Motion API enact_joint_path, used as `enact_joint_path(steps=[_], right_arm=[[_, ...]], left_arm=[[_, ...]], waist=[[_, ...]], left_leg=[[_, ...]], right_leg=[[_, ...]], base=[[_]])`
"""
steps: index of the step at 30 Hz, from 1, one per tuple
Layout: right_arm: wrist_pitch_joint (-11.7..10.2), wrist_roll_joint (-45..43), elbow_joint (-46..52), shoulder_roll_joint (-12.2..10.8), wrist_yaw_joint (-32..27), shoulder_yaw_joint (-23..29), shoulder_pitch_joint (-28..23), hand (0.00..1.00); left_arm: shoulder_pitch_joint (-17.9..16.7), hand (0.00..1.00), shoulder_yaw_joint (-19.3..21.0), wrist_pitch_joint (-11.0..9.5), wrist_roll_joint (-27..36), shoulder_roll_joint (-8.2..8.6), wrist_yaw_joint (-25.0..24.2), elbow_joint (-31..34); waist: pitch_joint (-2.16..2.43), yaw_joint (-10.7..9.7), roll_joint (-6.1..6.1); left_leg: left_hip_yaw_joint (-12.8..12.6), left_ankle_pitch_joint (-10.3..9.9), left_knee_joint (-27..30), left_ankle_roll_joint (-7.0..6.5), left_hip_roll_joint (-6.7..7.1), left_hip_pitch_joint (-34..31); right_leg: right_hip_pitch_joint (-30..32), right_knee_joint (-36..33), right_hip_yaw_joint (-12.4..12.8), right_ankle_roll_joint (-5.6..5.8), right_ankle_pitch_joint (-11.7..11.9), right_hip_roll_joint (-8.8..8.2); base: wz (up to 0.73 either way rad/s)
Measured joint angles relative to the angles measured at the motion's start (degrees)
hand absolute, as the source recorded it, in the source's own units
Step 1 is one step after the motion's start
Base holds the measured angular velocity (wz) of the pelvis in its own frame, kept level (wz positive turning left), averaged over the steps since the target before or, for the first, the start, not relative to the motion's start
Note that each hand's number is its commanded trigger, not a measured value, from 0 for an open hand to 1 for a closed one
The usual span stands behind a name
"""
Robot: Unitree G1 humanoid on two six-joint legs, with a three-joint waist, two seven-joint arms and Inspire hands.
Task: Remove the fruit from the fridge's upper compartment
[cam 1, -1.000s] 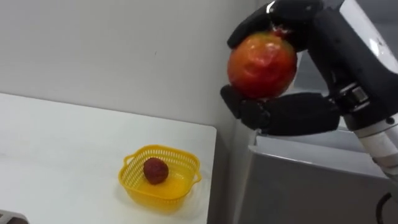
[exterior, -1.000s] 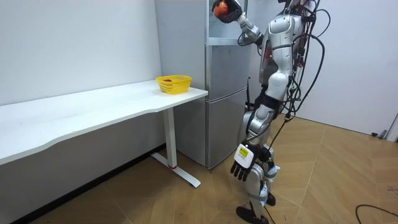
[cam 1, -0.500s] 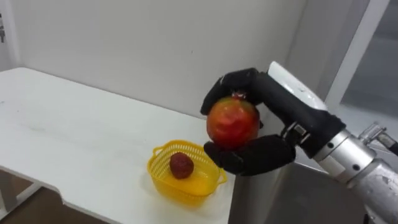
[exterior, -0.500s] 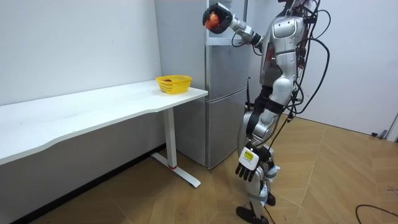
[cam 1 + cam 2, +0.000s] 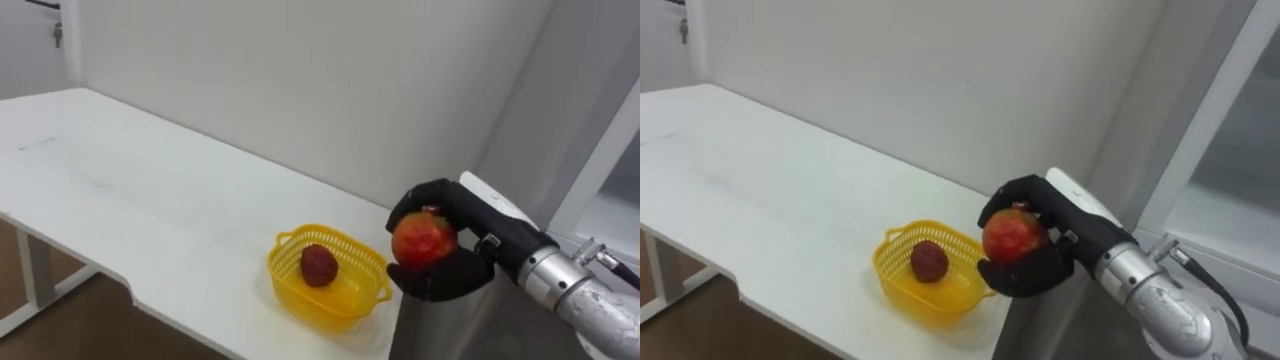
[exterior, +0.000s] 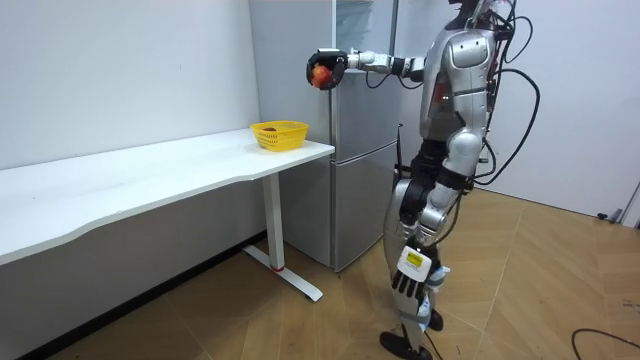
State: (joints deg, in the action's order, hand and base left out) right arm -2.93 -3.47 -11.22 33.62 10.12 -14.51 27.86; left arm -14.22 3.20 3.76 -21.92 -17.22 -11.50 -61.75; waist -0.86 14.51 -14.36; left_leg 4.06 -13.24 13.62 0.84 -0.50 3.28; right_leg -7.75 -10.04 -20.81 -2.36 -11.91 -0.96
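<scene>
Right hand (image 5: 445, 283) clamped on a red fruit (image 5: 423, 239), fingers curled over its top and the thumb under it. The fruit, the task's thing, sits wholly in this hand, up in the air. Below the hand and to its left, a yellow basket (image 5: 318, 302) stands at the near end of the table (image 5: 150, 200). It holds one darker fruit (image 5: 319, 265).

Step in hand, as judged: carrying the fruit to the basket. To do it well, the hand should travel left and down until the fruit hangs over the free part of the basket, on the hand's side of the darker fruit. The fingers should part only once the fruit is low inside. The basket looks light and stands close to the table's edge, so a knock on its rim could slide or tip it.

The eye views show the grip and what the basket holds. The room view adds the robot standing upright before the fridge (image 6: 360, 150), with its right arm stretched level towards the room view's left. There the hand is well above the basket and not yet over it. The left hand (image 6: 404, 284) hangs idle by the leg.
</scene>
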Motion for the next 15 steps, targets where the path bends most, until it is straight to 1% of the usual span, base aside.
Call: enact_joint_path(steps=[3,4,7,12,13,15], right_arm=[[-0.83,0.96,-4.67,0.0,-0.1,-0.16,1.86,1.0],[-0.81,0.99,-5.99,0.0,-0.25,-0.16,2.31,1.0],[-0.77,0.99,-9.07,0.01,-1.73,-0.26,3.15,1.0],[-0.8,0.71,-13.92,0.27,-4.09,-2.38,6.35,1.0],[-0.79,0.73,-15.2,0.37,-5.16,-2.52,6.56,1.0],[-0.78,0.63,-17.32,0.44,-7.03,-3.3,7.21,1.0]], left_arm=[[0.45,0.0,0.0,-0.02,-0.03,-0.13,-0.51,-0.1],[0.56,0.0,0.01,-0.01,-0.02,-0.18,-0.55,-0.11],[0.67,0.0,-0.04,0.09,0.0,-0.63,-0.39,-0.09],[0.63,0.0,-0.06,0.32,-0.09,-0.95,-0.26,0.05],[0.87,0.0,-0.09,0.44,-0.1,-1.19,-0.3,0.28],[1.08,0.0,-0.14,0.46,-0.11,-1.74,-0.26,0.57]], waist=[[-0.14,0.57,-0.29],[-0.17,1.12,-0.37],[-0.32,1.74,-0.71],[-0.3,2.25,-0.85],[-0.29,3.18,-0.87],[-0.28,4.06,-1.19]], left_leg=[[0.01,-0.12,0.92,0.06,-0.08,-1.07],[0.13,-0.16,1.34,0.05,-0.04,-1.39],[0.86,-0.15,2.15,0.05,0.12,-2.16],[1.35,-0.06,3.15,0.16,0.09,-3.84],[1.33,-0.03,3.14,0.2,0.06,-3.93],[1.39,0.02,3.13,0.29,0.0,-4.21]], right_leg=[[0.87,-0.55,0.06,-0.14,0.09,0.02],[0.93,-0.52,0.03,-0.16,0.1,0.03],[1.09,-0.5,-0.32,-0.18,0.15,0.06],[2.26,-0.47,-0.93,-0.36,0.31,0.11],[2.44,-0.5,-0.92,-0.43,0.37,0.13],[2.78,-0.57,-1.01,-0.45,0.37,0.16]], base=[[0.01],[0.04],[0.1],[0.06],[0.0],[0.0]])
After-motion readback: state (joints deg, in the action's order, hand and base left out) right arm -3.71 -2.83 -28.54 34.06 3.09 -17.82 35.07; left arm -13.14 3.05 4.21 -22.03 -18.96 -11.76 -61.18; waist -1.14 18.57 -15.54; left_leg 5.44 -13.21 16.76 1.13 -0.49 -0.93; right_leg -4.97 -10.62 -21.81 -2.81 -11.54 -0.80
